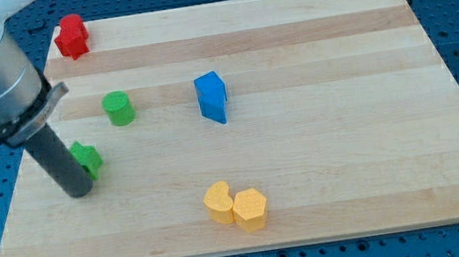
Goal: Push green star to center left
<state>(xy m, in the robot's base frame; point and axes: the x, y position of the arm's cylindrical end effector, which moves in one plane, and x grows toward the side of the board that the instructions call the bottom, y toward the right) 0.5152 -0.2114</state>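
Observation:
The green star (89, 159) lies at the board's left side, a little below mid-height. My tip (79, 192) rests on the board just below and left of the star, and the rod covers the star's left edge. I cannot tell whether the tip touches the star. A green cylinder (118, 107) stands above and to the right of the star.
A red star (72, 36) sits at the board's top left corner. A blue block (212, 97) stands near the centre. A yellow heart (218, 203) and a yellow hexagon (250, 208) touch each other at the bottom centre. The wooden board (345, 131) lies on a blue perforated table.

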